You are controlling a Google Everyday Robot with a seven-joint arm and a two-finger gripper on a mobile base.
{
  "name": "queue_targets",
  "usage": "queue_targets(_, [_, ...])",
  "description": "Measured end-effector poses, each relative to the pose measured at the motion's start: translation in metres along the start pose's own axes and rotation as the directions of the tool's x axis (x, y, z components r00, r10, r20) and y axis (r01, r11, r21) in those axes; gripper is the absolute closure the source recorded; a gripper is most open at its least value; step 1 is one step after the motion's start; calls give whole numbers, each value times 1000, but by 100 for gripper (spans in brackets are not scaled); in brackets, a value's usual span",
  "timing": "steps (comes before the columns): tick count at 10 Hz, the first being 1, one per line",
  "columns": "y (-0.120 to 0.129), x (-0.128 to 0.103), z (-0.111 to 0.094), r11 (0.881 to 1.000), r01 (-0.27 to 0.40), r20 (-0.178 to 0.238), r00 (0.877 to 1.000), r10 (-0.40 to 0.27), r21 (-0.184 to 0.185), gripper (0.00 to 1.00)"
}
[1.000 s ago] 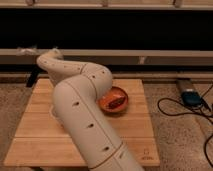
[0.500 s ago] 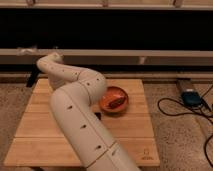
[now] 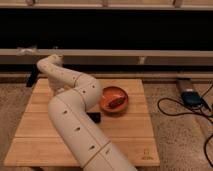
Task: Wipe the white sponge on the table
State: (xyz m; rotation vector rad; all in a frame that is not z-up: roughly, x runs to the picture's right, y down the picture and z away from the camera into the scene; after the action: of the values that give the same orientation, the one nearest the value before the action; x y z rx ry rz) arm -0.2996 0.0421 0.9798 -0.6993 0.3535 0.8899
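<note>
Bamboo-plank table (image 3: 127, 131); claw hidden behind the arm near far-left corner.

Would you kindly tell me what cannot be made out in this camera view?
Camera view:
White sponge: nowhere visible; possibly behind the arm.
Claw: out of sight over the table's far left part; arm covers it.
Dark object beside the arm: partly hidden, unidentifiable.
Brown item in orange bowl: too blurred to name.

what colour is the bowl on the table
The bowl is orange-red in the camera view. The gripper seems to be hidden behind the arm by the table's far-left corner.
</note>
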Motion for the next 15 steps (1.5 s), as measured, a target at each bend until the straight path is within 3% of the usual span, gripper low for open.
queue_targets(3, [11,0,-5,1000,17,0,1000,-16,-12,86])
queue_targets(5, [21,-1,-9,999,43,0,999,-43,-22,100])
queue_targets(10, [57,1,1,986,157,-67,985,-160,-50,100])
queue_targets(15, [62,-3,2,983,176,-64,982,-179,-51,100])
